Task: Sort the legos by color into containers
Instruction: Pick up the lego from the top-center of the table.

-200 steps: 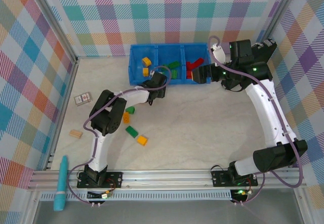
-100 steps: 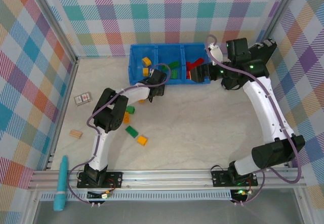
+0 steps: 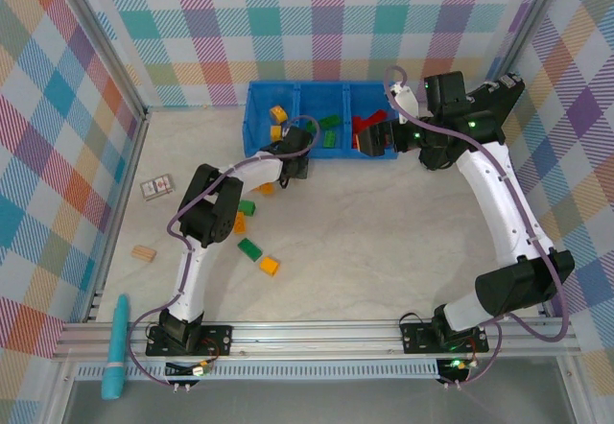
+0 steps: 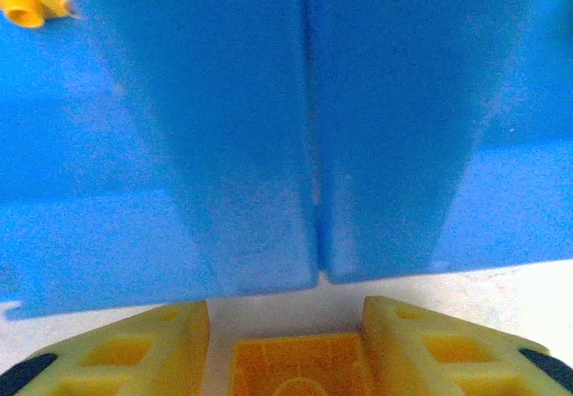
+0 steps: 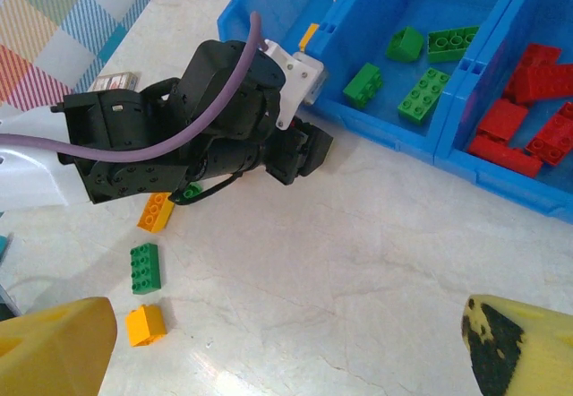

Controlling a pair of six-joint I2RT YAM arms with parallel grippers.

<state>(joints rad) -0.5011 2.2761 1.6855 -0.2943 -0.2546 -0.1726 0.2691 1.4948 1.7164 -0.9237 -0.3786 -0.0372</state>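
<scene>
Orange lego (image 4: 295, 365) between closing fingers of left end effector (image 4: 285, 314) at blue tray (image 4: 179, 145) wall; right end effector (image 5: 286, 331) spread apart, empty, above worktop (image 5: 358, 262).

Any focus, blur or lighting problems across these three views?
Left wrist: soft all over, the tray wall too close to focus. Right wrist: sharp on the legos, its own pincer fingers blurred at the bottom corners. Top: even light, sharp, no glare.
</scene>
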